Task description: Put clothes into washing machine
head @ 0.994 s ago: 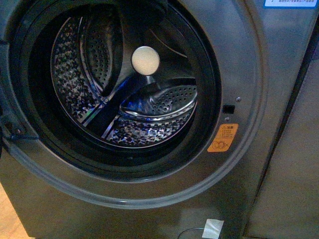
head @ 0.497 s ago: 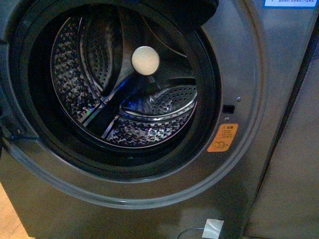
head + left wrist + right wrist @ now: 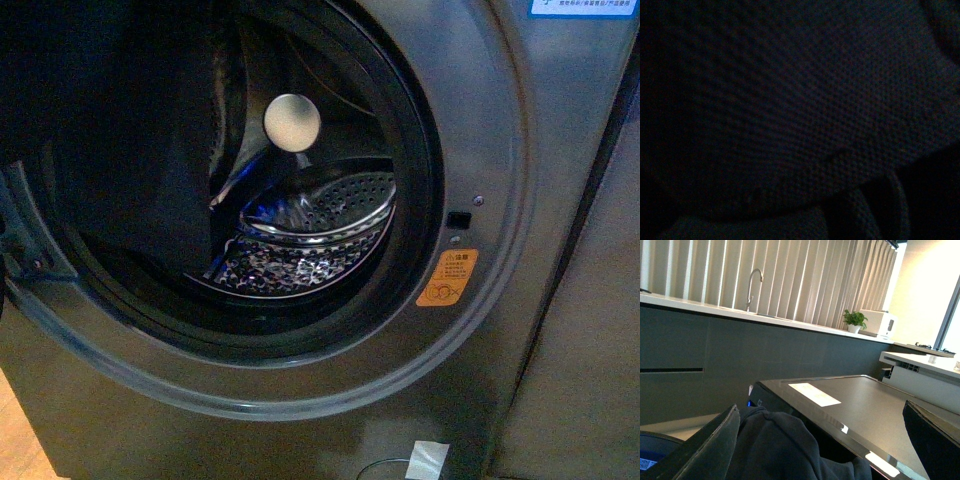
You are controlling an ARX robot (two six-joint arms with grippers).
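The washing machine (image 3: 500,150) fills the front view, its round black-rimmed opening facing me. The dark navy clothes (image 3: 130,150) hang over the left half of the opening and hide that side of the perforated drum (image 3: 310,250). The left gripper does not show in the front view, and the left wrist view is dark. In the right wrist view the right gripper (image 3: 820,410) is open and empty, above the machine's flat top (image 3: 865,405). Dark clothes (image 3: 780,450) bunch below and between its fingers (image 3: 705,450).
An orange sticker (image 3: 447,277) and a blue-and-white label (image 3: 262,212) mark the machine. A door hinge (image 3: 30,255) sits at the opening's left edge. A plain grey panel (image 3: 590,350) stands to the right. The right wrist view shows a counter with a tap (image 3: 754,285) and a plant (image 3: 855,319).
The dark clothes have come down from the opening's top edge and now cover its left half, hiding the drum's left side. The machine has not moved.
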